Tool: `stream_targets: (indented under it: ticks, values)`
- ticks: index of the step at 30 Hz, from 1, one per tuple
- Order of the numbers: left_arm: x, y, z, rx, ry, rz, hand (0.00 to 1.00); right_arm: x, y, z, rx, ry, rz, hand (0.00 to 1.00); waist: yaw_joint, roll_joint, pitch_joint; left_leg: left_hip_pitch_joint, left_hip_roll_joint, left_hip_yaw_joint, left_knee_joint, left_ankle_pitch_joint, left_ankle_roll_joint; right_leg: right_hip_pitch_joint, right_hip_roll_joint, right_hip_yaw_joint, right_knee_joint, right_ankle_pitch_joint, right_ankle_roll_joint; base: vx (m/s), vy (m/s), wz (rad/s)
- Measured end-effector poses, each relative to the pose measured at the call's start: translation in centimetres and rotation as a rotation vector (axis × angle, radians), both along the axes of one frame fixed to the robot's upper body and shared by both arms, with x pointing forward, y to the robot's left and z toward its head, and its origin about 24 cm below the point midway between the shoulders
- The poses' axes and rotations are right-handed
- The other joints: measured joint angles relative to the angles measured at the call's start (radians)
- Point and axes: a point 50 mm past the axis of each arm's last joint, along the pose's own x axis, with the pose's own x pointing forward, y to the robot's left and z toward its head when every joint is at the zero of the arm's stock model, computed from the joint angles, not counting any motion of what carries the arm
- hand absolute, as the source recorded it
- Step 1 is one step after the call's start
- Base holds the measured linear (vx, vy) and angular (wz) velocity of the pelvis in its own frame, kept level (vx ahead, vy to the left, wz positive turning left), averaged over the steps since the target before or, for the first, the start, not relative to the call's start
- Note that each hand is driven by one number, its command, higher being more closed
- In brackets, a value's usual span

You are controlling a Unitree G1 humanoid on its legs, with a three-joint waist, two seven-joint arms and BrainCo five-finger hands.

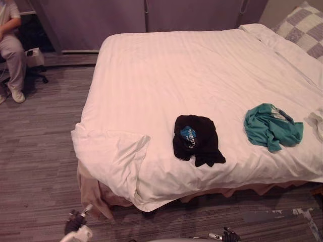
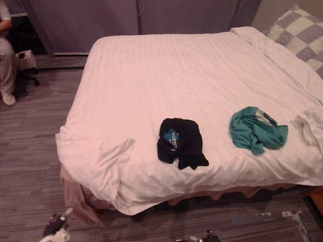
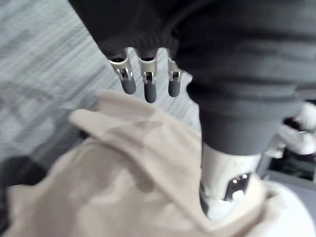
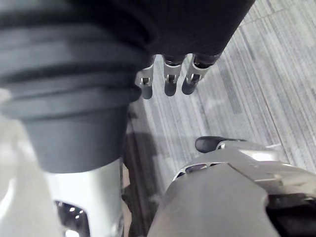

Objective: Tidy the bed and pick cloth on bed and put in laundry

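A black cloth (image 1: pixel 197 140) with a blue print lies crumpled on the white duvet (image 1: pixel 192 70) near the bed's front edge. To its right lies a bunched teal cloth (image 1: pixel 272 126), and a white cloth (image 2: pixel 309 126) rests at the bed's right edge. The duvet's near left corner (image 1: pixel 118 151) is rumpled and folded over. My left hand (image 1: pixel 75 223) hangs low by the floor in front of that corner, its fingers (image 3: pixel 149 85) straight and holding nothing. Low at the bottom edge, before the bed's front, my right hand (image 1: pixel 229 235) hangs with relaxed, empty fingers (image 4: pixel 169 81) over the carpet.
Checked pillows (image 1: pixel 305 27) lie at the bed's far right. A beige bed skirt (image 1: pixel 91 189) shows under the duvet's near left corner. A person (image 1: pixel 11 48) sits on a chair at the far left. Dark wardrobe doors (image 1: pixel 146 15) stand behind the bed. Striped carpet (image 1: pixel 35 151) lies left of the bed.
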Motion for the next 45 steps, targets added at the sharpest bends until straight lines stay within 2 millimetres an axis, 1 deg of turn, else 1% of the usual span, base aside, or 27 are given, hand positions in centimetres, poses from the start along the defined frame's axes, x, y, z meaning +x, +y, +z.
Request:
stream_targets:
  ticks: [4, 5, 6, 8, 9, 10, 12, 16, 18, 19, 22, 24, 25, 26, 27, 30, 32, 34, 35, 37, 39, 40, 41, 42, 43, 44, 45]
  values:
    - [2.7, -0.8, 2.3, 0.113, -0.046, -0.132, 0.0, -0.1, -0.1, 0.0, -0.003, 0.001, -0.002, 0.0, -0.001, 0.014, -0.002, 0.0, -0.009, -0.007, -0.006, 0.004, 0.006, 0.006, -0.006, -0.001, -0.01, 0.005, 0.009, -0.06, 0.02, 0.03]
    - [3.8, -1.6, 2.7, 0.13, -0.052, -0.2, 0.0, -0.1, -0.1, 0.0, -0.006, 0.002, -0.003, 0.0, -0.003, 0.023, 0.002, 0.0, -0.01, -0.007, -0.007, 0.005, 0.007, 0.006, -0.008, -0.001, -0.01, 0.006, 0.01, -0.05, 0.01, -0.01]
    - [4.2, -2.0, 2.7, 0.13, -0.057, -0.228, 0.0, -0.1, -0.2, 0.0, -0.006, 0.001, -0.003, 0.0, -0.005, 0.025, 0.003, 0.0, -0.011, -0.007, -0.007, 0.005, 0.007, 0.005, -0.008, 0.0, -0.01, 0.007, 0.01, -0.04, 0.013, -0.04]
    - [5.9, -3.9, 3.0, 0.125, -0.071, -0.366, 0.0, -0.1, -0.2, 0.0, -0.007, 0.003, -0.003, 0.0, -0.011, 0.027, 0.005, 0.0, -0.01, 0.0, -0.007, 0.005, 0.007, 0.001, -0.007, 0.009, -0.013, 0.01, 0.01, -0.02, 0.01, -0.09]
    - [6.3, -4.4, 2.9, 0.122, -0.066, -0.398, 0.0, -0.1, -0.2, 0.0, -0.007, 0.003, -0.003, 0.0, -0.011, 0.026, 0.005, 0.0, -0.009, 0.004, -0.007, 0.004, 0.007, -0.001, -0.005, 0.014, -0.014, 0.012, 0.01, 0.0, 0.007, -0.15]
    - [7.2, -5.6, 2.7, 0.109, -0.048, -0.476, 0.0, -0.1, -0.2, 0.0, -0.009, -0.001, -0.003, 0.0, -0.018, 0.024, 0.007, -0.002, -0.009, 0.009, -0.007, 0.004, 0.006, -0.001, -0.003, 0.019, -0.026, 0.019, 0.01, 0.01, 0.002, -0.12]
    - [8.1, -7.2, 2.1, 0.099, -0.002, -0.561, 0.0, 0.1, -0.2, 0.1, -0.013, -0.012, -0.001, 0.0, -0.039, 0.021, 0.011, -0.009, -0.008, 0.018, -0.007, 0.004, 0.006, -0.007, 0.0, 0.027, -0.035, 0.025, 0.009, 0.02, -0.003, -0.11]
    - [9.3, -9.1, 0.4, 0.077, 0.116, -0.641, 0.0, 0.4, -0.3, 0.2, -0.022, -0.038, 0.004, 0.0, -0.056, 0.028, 0.024, -0.017, -0.003, 0.066, -0.001, 0.001, 0.003, -0.032, 0.009, 0.072, -0.045, 0.042, 0.005, 0.04, 0.002, -0.34]
    - [10.4, -9.6, -0.1, 0.097, 0.18, -0.635, 0.0, 1.4, -0.4, 0.6, -0.036, -0.084, 0.019, 0.0, -0.071, 0.036, 0.056, -0.021, 0.001, 0.088, -0.001, 0.001, 0.003, -0.049, 0.014, 0.095, -0.044, 0.053, 0.0, -0.01, -0.013, -0.3]
    - [10.7, -9.6, -0.1, 0.111, 0.191, -0.625, 1.0, 1.7, -0.4, 0.7, -0.04, -0.093, 0.028, 0.0, -0.075, 0.039, 0.061, -0.031, 0.003, 0.092, -0.001, 0.002, 0.003, -0.061, 0.016, 0.099, -0.043, 0.055, -0.002, -0.03, -0.021, -0.2]
    - [13.1, -8.9, 2.0, 0.202, 0.172, -0.579, 1.0, 4.0, -0.6, 1.3, -0.061, -0.149, 0.067, 0.0, -0.083, 0.044, 0.13, -0.067, 0.01, 0.118, 0.0, 0.014, 0.004, -0.126, 0.022, 0.126, -0.015, 0.065, -0.009, -0.08, -0.016, -0.2]
    - [15.4, -7.8, 4.8, 0.302, 0.138, -0.509, 1.0, 6.4, -0.7, 2.3, -0.072, -0.234, 0.056, 0.0, -0.084, 0.048, 0.18, -0.133, 0.012, 0.122, 0.0, 0.036, 0.011, -0.204, 0.023, 0.146, 0.013, 0.075, -0.012, -0.13, -0.017, -0.04]
    - [15.8, -7.3, 5.6, 0.333, 0.14, -0.484, 1.0, 7.1, -0.7, 2.5, -0.071, -0.254, 0.052, 0.0, -0.084, 0.046, 0.195, -0.143, 0.015, 0.127, 0.0, 0.04, 0.012, -0.217, 0.026, 0.15, 0.013, 0.082, -0.014, -0.1, -0.021, -0.13]
    - [16.4, -6.2, 6.4, 0.379, 0.161, -0.446, 1.0, 8.0, -0.5, 2.8, -0.074, -0.278, 0.063, 0.0, -0.084, 0.041, 0.223, -0.142, 0.018, 0.141, 0.0, 0.043, 0.012, -0.222, 0.03, 0.154, 0.013, 0.087, -0.016, -0.1, -0.023, -0.26]
    - [16.6, -5.3, 6.9, 0.426, 0.2, -0.416, 1.0, 8.4, -0.4, 3.1, -0.071, -0.298, 0.065, 0.0, -0.084, 0.036, 0.231, -0.142, 0.021, 0.153, 0.0, 0.044, 0.011, -0.23, 0.033, 0.164, 0.013, 0.09, -0.017, -0.07, -0.019, -0.34]
    - [16.6, -4.0, 7.3, 0.554, 0.321, -0.423, 1.0, 8.8, -1.2, 3.6, -0.065, -0.326, 0.026, 0.0, -0.088, 0.036, 0.234, -0.141, 0.022, 0.183, -0.001, 0.043, 0.011, -0.248, 0.034, 0.19, 0.014, 0.092, -0.016, -0.02, -0.009, -0.28]
    - [16.0, -3.1, 6.9, 0.572, 0.381, -0.426, 1.0, 9.0, -2.4, 4.2, -0.078, -0.356, -0.015, 0.0, -0.096, 0.037, 0.234, -0.136, 0.025, 0.194, 0.0, 0.04, 0.008, -0.247, 0.035, 0.197, 0.015, 0.092, -0.015, 0.02, -0.005, -0.15]
    - [15.0, -2.0, 6.0, 0.546, 0.432, -0.404, 1.0, 9.5, -4.8, 5.9, -0.117, -0.445, -0.086, 0.0, -0.101, 0.037, 0.233, -0.122, 0.026, 0.201, 0.0, 0.039, 0.008, -0.24, 0.036, 0.203, 0.017, 0.091, -0.014, 0.03, -0.002, -0.12]
    - [14.7, -1.8, 5.7, 0.535, 0.442, -0.396, 1.0, 9.7, -5.4, 6.3, -0.127, -0.467, -0.104, 0.0, -0.102, 0.037, 0.233, -0.118, 0.027, 0.201, 0.0, 0.039, 0.008, -0.236, 0.037, 0.203, 0.018, 0.091, -0.014, 0.03, -0.006, -0.05]
    - [13.4, -1.6, 4.1, 0.502, 0.479, -0.382, 1.0, 10.0, -7.1, 7.8, -0.155, -0.537, -0.163, 0.0, -0.103, 0.037, 0.229, -0.09, 0.031, 0.198, 0.0, 0.038, 0.007, -0.206, 0.04, 0.2, 0.017, 0.088, -0.01, 0.02, -0.01, 0.01]
    - [10.2, -1.1, 1.1, 0.435, 0.558, -0.355, 1.0, 10.3, -8.5, 9.7, -0.216, -0.606, -0.162, 0.0, -0.103, 0.04, 0.193, -0.064, 0.034, 0.192, -0.001, 0.032, -0.002, -0.175, 0.048, 0.19, 0.016, 0.078, -0.005, 0.04, -0.023, 0.01]
    - [9.3, -1.0, 0.3, 0.413, 0.579, -0.344, 1.0, 10.3, -8.8, 10.2, -0.227, -0.624, -0.169, 0.0, -0.103, 0.039, 0.178, -0.063, 0.034, 0.19, -0.001, 0.032, -0.002, -0.174, 0.048, 0.185, 0.016, 0.074, -0.004, 0.05, -0.03, 0.11]
    - [6.8, -0.6, -1.5, 0.348, 0.628, -0.303, 1.0, 10.2, -9.7, 11.2, -0.256, -0.655, -0.196, 0.0, -0.103, 0.042, 0.139, -0.065, 0.034, 0.173, -0.001, 0.031, -0.002, -0.17, 0.048, 0.174, 0.016, 0.067, -0.001, 0.06, -0.037, 0.25]
    - [4.4, -0.2, -3.1, 0.283, 0.675, -0.251, 1.0, 10.4, -10.6, 11.9, -0.29, -0.668, -0.202, 0.0, -0.103, 0.04, 0.126, -0.052, 0.034, 0.161, -0.001, 0.031, -0.002, -0.148, 0.047, 0.161, 0.015, 0.061, -0.002, 0.06, -0.035, 0.32]
    - [3.1, 0.1, -3.8, 0.25, 0.7, -0.217, 0.0, 10.5, -11.0, 12.4, -0.309, -0.672, -0.201, 0.0, -0.103, 0.04, 0.121, -0.045, 0.034, 0.149, -0.001, 0.03, -0.004, -0.135, 0.046, 0.151, 0.014, 0.058, -0.001, 0.05, -0.016, 0.49]
    - [-0.2, 0.7, -5.3, 0.179, 0.757, -0.133, 0.0, 10.5, -11.8, 13.4, -0.35, -0.692, -0.213, 0.0, -0.101, 0.039, 0.091, -0.044, 0.034, 0.122, -0.001, 0.027, -0.007, -0.114, 0.044, 0.126, 0.006, 0.053, 0.0, 0.02, -0.002, 0.47]
    - [-1.9, 1.0, -5.8, 0.144, 0.78, -0.087, 0.0, 10.8, -12.1, 14.1, -0.369, -0.709, -0.209, 0.0, -0.098, 0.035, 0.073, -0.044, 0.034, 0.112, -0.001, 0.026, -0.007, -0.107, 0.043, 0.119, 0.002, 0.052, 0.0, 0.02, 0.001, 0.43]
